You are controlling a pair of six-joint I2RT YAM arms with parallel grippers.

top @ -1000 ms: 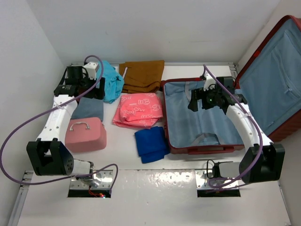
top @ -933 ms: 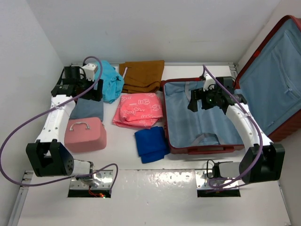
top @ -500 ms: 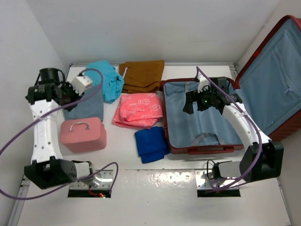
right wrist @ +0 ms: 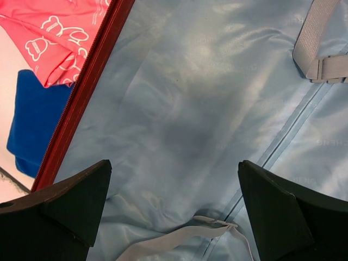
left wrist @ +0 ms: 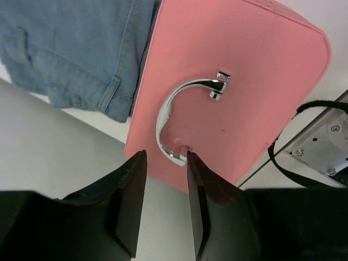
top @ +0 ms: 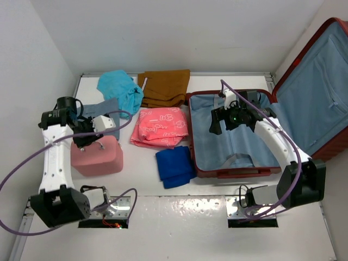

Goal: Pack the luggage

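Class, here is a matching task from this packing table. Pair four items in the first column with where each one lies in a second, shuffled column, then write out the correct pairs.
Items
1. pink case
2. brown cloth
3. dark blue cloth
4. luggage

Places
A. far edge of the table, next to the turquoise cloth
B. right side, lid raised open
C. left side, silver handle on top
D. near side, just left of the luggage's near corner

Pairs: 1-C, 2-A, 3-D, 4-B
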